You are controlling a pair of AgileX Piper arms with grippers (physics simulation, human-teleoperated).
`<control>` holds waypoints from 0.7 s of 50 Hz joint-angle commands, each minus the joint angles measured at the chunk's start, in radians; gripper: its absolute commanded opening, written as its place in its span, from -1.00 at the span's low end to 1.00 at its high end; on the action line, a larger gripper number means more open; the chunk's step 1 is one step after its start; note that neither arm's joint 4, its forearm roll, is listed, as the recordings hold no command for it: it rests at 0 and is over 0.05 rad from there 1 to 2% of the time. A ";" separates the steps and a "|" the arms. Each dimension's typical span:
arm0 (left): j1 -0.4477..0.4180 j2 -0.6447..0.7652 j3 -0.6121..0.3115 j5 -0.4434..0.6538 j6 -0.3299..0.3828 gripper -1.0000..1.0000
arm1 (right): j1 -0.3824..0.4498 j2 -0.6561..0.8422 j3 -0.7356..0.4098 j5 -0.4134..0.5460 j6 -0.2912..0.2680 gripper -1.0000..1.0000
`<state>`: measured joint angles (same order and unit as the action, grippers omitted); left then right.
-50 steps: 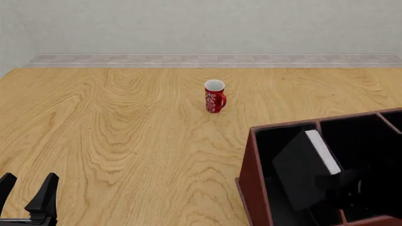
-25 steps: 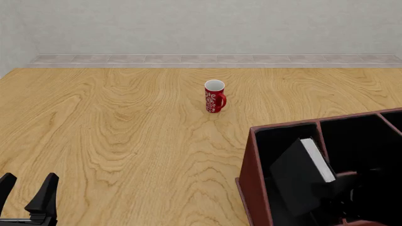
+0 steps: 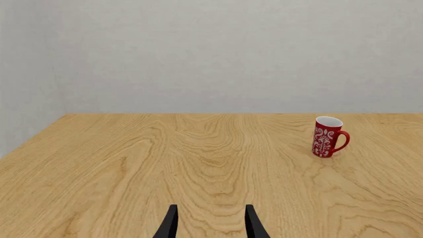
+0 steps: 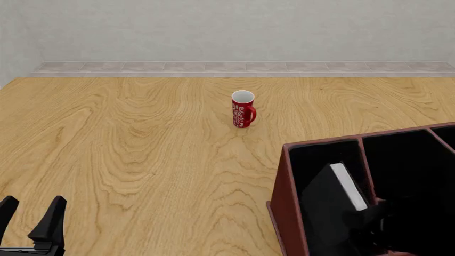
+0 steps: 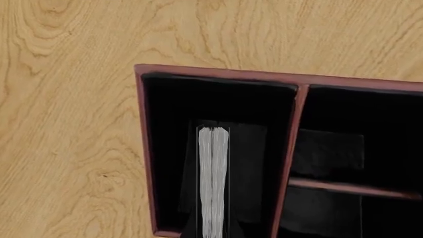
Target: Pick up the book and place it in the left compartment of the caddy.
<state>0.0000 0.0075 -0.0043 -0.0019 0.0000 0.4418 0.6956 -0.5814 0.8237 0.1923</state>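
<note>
We saw the book (image 4: 334,200) tilted inside the left compartment (image 4: 316,154) of the caddy (image 4: 284,200), at the lower right of the front view. Our right gripper's jaws were lost in the dark there; we could not tell their state. Our left gripper (image 4: 29,218) hung at the lower left, jaws apart. The red mug (image 4: 242,109) on the bench (image 4: 142,138) bore white patterning, no readable writing.

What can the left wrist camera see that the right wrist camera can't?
Only the left wrist view shows the red mug standing on the table, the grey wall behind it, and the left gripper, open and holding nothing. Only the right wrist view shows the caddy from above, with the book standing in its left compartment, white page edges facing the camera. Both show the wooden table.
</note>
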 commanded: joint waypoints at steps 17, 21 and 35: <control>0.000 0.000 0.000 0.000 0.000 1.00 | 0.020 0.060 0.067 -0.122 0.024 -1.00; 0.000 0.000 0.000 0.000 0.000 1.00 | 0.016 0.066 0.077 -0.135 0.018 -1.00; 0.000 0.000 0.000 0.000 0.000 1.00 | 0.005 0.068 0.108 -0.158 0.013 -1.00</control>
<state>0.0000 0.0075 -0.0043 -0.0019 0.0000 0.4515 0.7609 -0.4862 0.6884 0.1909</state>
